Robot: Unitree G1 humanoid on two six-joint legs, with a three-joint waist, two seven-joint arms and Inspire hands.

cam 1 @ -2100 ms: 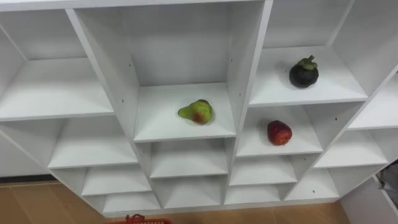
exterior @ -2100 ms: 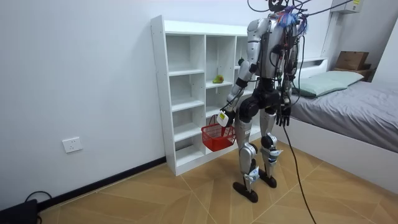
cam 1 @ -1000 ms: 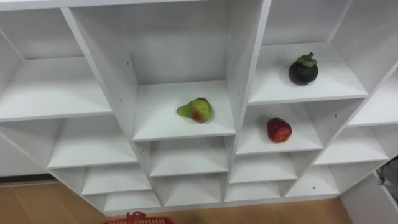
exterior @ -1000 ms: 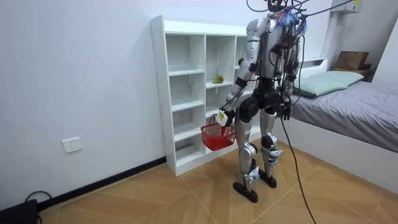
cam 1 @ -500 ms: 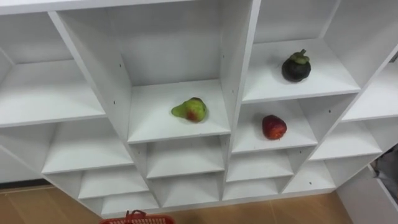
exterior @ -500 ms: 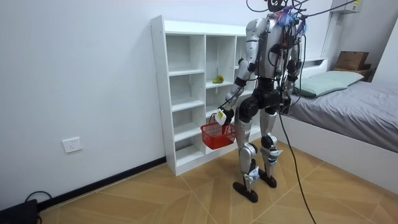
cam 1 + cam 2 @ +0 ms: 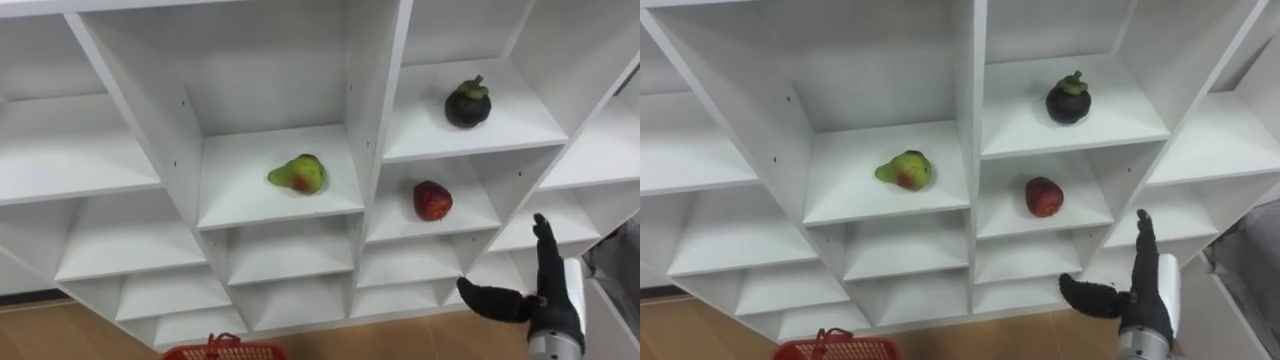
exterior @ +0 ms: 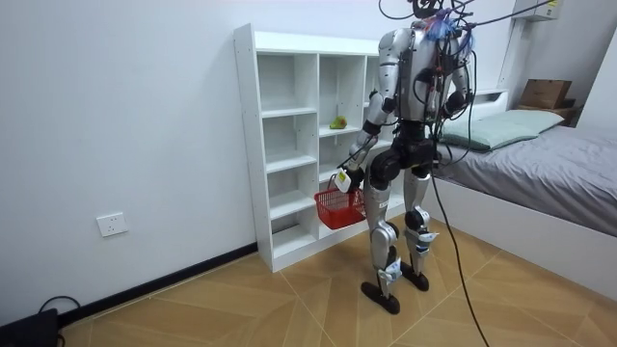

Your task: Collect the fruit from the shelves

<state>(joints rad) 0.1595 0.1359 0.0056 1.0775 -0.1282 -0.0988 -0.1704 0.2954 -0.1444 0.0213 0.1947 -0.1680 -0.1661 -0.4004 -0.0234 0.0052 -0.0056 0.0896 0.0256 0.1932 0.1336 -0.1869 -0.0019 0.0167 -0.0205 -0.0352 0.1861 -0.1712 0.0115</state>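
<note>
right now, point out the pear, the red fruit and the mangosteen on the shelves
pear (image 7: 297,174): left eye view, middle of its body
red fruit (image 7: 432,200): left eye view, centre of its red skin
mangosteen (image 7: 466,106): left eye view, dark round body below the stem

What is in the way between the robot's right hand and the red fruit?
Nothing visible. The right hand, open, hovers below and right of the red fruit, whose compartment is open at the front. The left hand holds the red basket.
</note>
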